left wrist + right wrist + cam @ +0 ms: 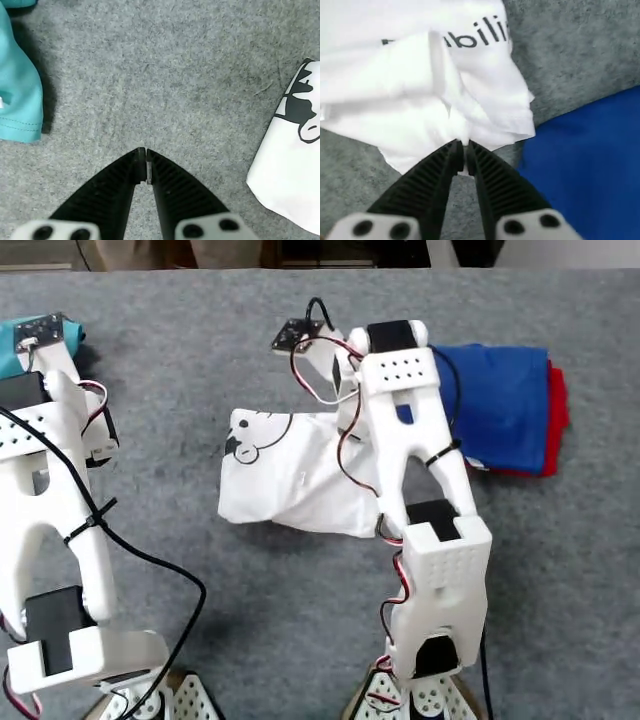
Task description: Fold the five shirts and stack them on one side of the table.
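Grey felt covers the whole tabletop (560, 590), and I see bare stretches of it between the two arm bases, along the near right side and across the far strip.

My right arm (420, 470) runs up the middle right and crosses over the right part of the white shirt. My left arm (60, 510) stands along the left edge.

The white shirt (290, 480) lies in the middle, loosely bunched. Its printed edge faces left, and its near edge is wrinkled and uneven. Open felt separates it from the left arm.

The blue shirt (505, 405) lies folded on the far right, on top of the red shirt (558, 415). The red one shows as a strip past the blue shirt's right edge and near corner. In the right wrist view the white shirt's (420, 100) hem corner comes just beside the blue shirt (590, 165).

The teal shirt (10, 345) sits at the far left edge, partly cut off by the frame.

The right hand (463, 155) is pinching the white shirt's rumpled edge, with its fingertips closed on the cloth.

The left hand (145, 165) is pressed together with nothing in it, over bare felt. It is between the teal shirt (17, 95) and the white shirt (290, 185), with open room on both sides.
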You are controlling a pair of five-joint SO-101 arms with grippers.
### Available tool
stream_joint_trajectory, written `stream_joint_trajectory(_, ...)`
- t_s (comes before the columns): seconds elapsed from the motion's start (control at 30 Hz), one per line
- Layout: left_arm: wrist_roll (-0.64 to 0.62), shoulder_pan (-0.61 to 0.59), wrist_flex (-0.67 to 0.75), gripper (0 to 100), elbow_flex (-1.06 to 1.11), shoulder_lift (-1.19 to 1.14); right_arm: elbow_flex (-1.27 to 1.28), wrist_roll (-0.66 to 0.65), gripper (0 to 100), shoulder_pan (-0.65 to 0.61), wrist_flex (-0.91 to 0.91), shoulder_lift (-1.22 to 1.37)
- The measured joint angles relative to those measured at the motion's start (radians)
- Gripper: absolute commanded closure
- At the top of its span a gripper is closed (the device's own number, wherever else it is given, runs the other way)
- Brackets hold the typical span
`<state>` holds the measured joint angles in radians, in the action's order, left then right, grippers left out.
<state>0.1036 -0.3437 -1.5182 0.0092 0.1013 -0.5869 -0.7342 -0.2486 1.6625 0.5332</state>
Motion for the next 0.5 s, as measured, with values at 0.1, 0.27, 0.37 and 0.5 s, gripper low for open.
stream_joint_trajectory(0.1, 0.000, 0.000, 0.000, 98, 0.000, 0.000, -0.029, 0.000, 76.6, 0.000, 0.035, 0.000)
stream_joint_trajectory(0.27, 0.000, 0.000, 0.000, 98, 0.000, 0.000, -0.034, -0.018, 81.8, 0.000, 0.089, 0.000)
stream_joint_trajectory(0.37, 0.000, 0.000, 0.000, 98, 0.000, 0.000, -0.028, -0.018, 88.8, 0.000, 0.095, -0.002)
stream_joint_trajectory(0.5, 0.000, 0.000, 0.000, 98, 0.000, 0.000, 0.078, -0.018, 93.1, -0.028, 0.095, -0.066)
